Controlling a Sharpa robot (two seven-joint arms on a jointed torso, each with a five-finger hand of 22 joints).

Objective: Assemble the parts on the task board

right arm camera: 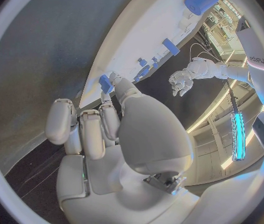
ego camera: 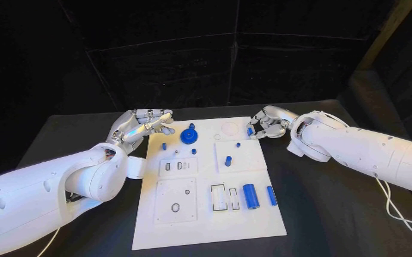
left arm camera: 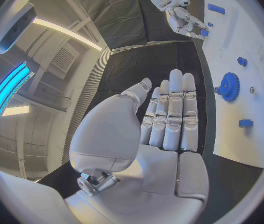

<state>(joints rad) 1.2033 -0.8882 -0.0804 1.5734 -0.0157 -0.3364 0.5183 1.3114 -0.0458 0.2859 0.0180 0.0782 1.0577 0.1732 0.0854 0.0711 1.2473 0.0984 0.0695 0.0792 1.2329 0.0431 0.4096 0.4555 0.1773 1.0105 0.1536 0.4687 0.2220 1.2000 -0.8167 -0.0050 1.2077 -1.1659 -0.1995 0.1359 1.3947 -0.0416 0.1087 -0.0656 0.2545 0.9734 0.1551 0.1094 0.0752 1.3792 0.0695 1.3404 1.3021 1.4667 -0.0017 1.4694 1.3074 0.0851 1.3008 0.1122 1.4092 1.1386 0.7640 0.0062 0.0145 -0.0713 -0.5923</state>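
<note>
The white rectangular task board lies in the middle of the black table, with small blue parts scattered on it: a blue toothed gear stands near the board's far left corner, a thick blue cylinder and a slimmer blue peg lie side by side toward the near right, and a short blue pin sits mid-board. The right hand hovers at the far right edge of the board, pinching a small blue piece between thumb and fingertip (its other fingers curl in). The left hand holds nothing, fingers straight and together, poised beside the board's far left corner, close to the gear.
</note>
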